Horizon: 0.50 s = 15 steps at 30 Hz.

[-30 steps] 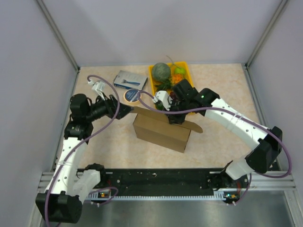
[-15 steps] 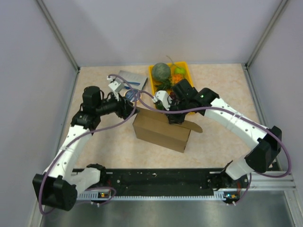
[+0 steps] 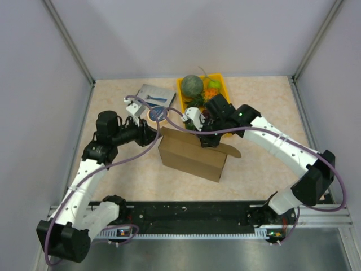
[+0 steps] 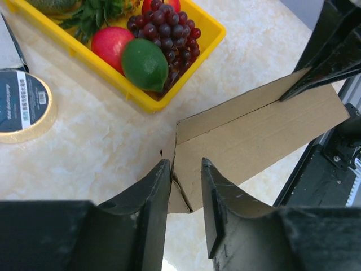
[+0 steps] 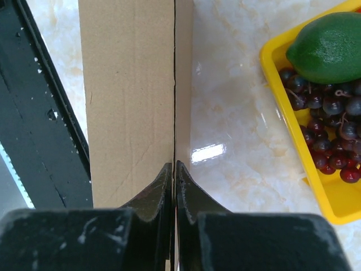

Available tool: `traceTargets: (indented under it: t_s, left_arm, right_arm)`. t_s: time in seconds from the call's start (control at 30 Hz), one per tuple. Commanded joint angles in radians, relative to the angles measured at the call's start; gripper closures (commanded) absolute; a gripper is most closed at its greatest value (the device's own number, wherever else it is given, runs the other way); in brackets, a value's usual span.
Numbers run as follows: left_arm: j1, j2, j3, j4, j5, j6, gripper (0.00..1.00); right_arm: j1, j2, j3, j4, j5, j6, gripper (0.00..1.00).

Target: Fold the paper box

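The paper box (image 3: 192,155), plain brown cardboard, stands half formed in the middle of the table with a flap sticking out to the right. My left gripper (image 3: 155,134) is at its upper left corner. In the left wrist view its jaws (image 4: 186,169) straddle the corner of a cardboard flap (image 4: 254,130). A clear gap remains between them, and the left finger (image 4: 152,192) lies against the sheet's edge. My right gripper (image 3: 207,141) is at the box's back wall, its jaws (image 5: 174,169) pinched on the thin upright cardboard edge (image 5: 127,84).
A yellow fruit tray (image 3: 223,79) with a melon (image 3: 192,84), grapes and a lime (image 4: 145,64) sits just behind the box. A tape roll (image 3: 158,113) and a blue-grey packet (image 3: 155,94) lie at the back left. Walls enclose the table.
My left arm has swung right and forward onto the box's left corner, and its jaws have narrowed around the flap. The right gripper and the box have stayed put.
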<state>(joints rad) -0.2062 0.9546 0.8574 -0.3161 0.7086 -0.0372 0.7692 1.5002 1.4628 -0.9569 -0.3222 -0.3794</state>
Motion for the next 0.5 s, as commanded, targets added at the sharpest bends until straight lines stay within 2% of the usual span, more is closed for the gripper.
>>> traceTargets:
  t_s: [0.0,0.03,0.1,0.17,0.33,0.47]
  left_arm:
    - [-0.005,-0.017,0.003,0.088,0.012,-0.099,0.69]
    - [-0.013,-0.019,0.005,0.1,0.003,-0.11,0.69]
    - [-0.028,-0.016,0.006,0.106,-0.009,-0.127,0.72]
    - [-0.039,-0.011,0.009,0.104,-0.033,-0.128,0.72]
    - [-0.062,0.0,0.014,0.086,-0.078,-0.107,0.7]
    - [-0.071,0.004,0.026,0.048,-0.119,-0.073,0.74]
  right_arm:
    - [-0.01,0.029,0.036,0.003,0.057,0.071,0.94]
    - [-0.01,0.028,0.039,0.004,0.058,0.086,0.84]
    - [-0.01,0.008,0.037,0.007,0.058,0.126,0.78]
    - [-0.008,-0.004,0.042,0.009,0.083,0.155,0.68]
    - [-0.01,-0.052,0.048,0.007,0.162,0.238,0.59]
    - [-0.008,-0.103,0.044,-0.002,0.228,0.319,0.48]
